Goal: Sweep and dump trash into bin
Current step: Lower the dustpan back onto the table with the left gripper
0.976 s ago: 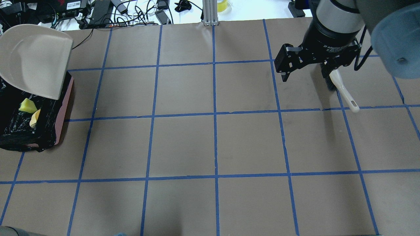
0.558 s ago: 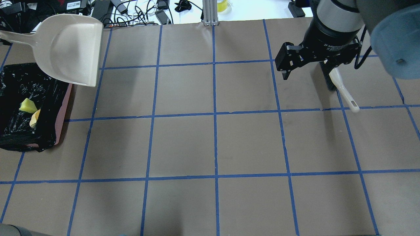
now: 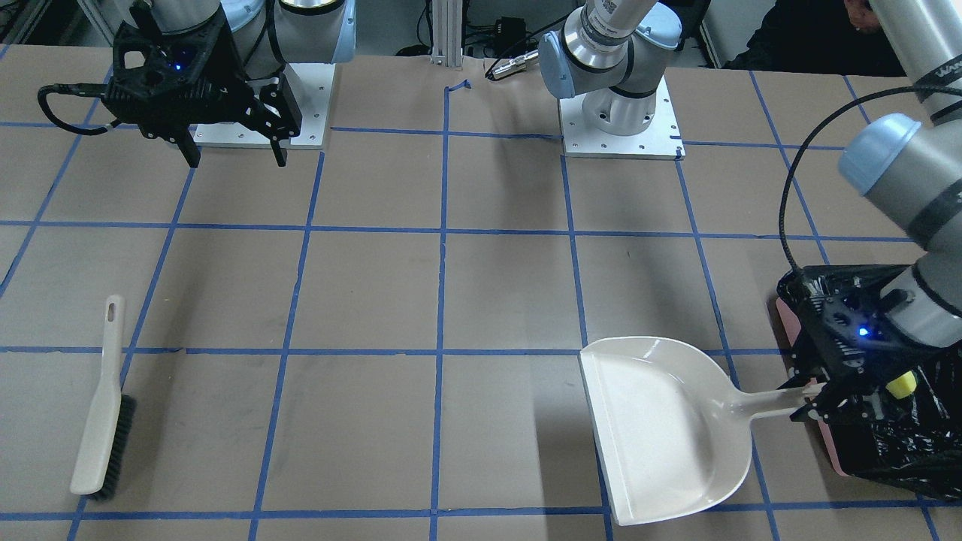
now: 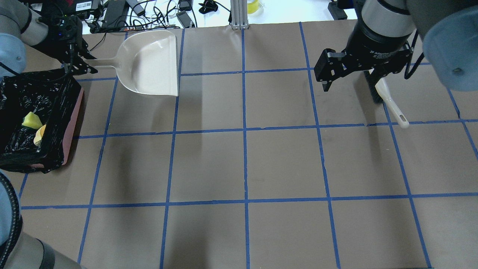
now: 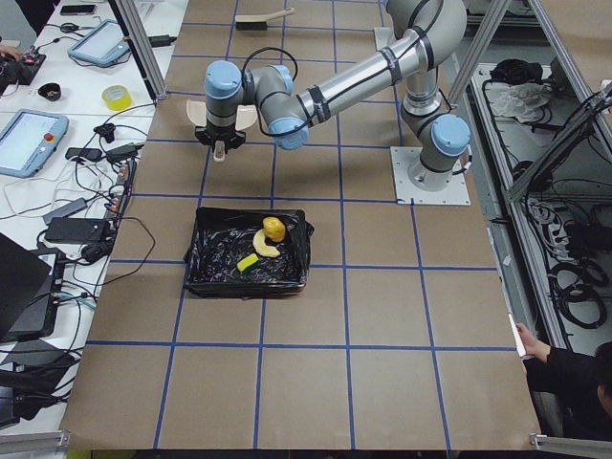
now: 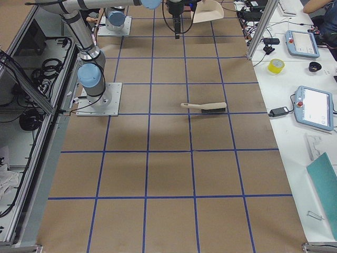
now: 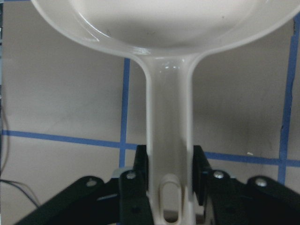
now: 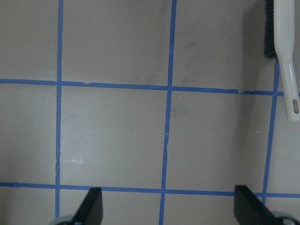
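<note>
Front-facing view first: at the right, the left pincer (image 3: pixel 815 402) is clamped on the end of the dustpan (image 3: pixel 669 428) handle, right over the edge of the bin (image 3: pixel 788 319). A yellow-green wedge (image 3: pixel 899 385) of the trash peeks out just beside that pincer. Far across, the right pincer (image 3: pixel 235 158) hangs with its jaws spread and nothing between them. The brush (image 3: pixel 101 421) lies flat on the counter (image 3: pixel 481 300), well apart from it.

Overhead now: the pan holds no trash. The wedge and a tan pastry (image 4: pixel 39 135) sit side by side in the bin's black bag (image 4: pixel 33 97), and the left pincer is just past the bin's far corner.

From the left end, all three pieces are in the bin. The golden lump (image 5: pixel 273 228), the pastry and the wedge huddle together near its middle, apart from the pincer beyond.

From the right end, the brush lies alone mid-counter and the dustpan is small at the far end.

Left wrist view: the fingers (image 7: pixel 140 171) squeeze the handle from both sides, beside the hang hole. That plastic looks stiff, light and glossy, so probably slick. A hold this far out may let the pan twist.

Right wrist view: the spread fingertips frame taped counter, with the brush up in the right corner.

The pieces look small, light and rounded, likely to roll, so they suit scooping better than pinching. The dumping appears done.
</note>
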`<state>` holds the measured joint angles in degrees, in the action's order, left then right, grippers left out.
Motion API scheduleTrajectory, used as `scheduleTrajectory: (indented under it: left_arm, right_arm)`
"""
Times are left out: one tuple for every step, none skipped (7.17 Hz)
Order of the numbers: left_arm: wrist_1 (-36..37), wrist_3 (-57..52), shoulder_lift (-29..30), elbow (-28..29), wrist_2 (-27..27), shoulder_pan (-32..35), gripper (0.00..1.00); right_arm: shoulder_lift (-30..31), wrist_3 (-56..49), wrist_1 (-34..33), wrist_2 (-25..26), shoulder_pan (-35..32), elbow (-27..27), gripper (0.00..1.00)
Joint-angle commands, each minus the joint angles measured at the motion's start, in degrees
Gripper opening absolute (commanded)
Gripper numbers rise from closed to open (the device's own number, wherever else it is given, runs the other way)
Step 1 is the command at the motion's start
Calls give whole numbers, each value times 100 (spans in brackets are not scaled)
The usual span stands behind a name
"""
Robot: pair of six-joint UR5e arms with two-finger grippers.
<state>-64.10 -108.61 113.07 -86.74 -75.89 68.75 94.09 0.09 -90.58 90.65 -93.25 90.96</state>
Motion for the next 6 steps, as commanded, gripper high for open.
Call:
scheduleTrajectory:
  left_arm:
    - [256,564,310,-88,-441,478,0]
    - [562,595,416,-106,-931,716,0]
    - [574,360,435,-219,-997,718,0]
    - [609,227,444,-325,-998,718,0]
    - [688,183,418,-456,-998,718,0]
    - [767,173,400,-588,-989,727,0]
  right_arm:
    - [4,-9,23,-4,0,0,100]
    - [4,0,23,-12,0,0,100]
    - [4,-9,23,-12,0,0,100]
    - [4,-9,32,-4,0,0,100]
    - [4,-17,41,-3,0,9,100]
    - [4,-52,41,-3,0,9,100]
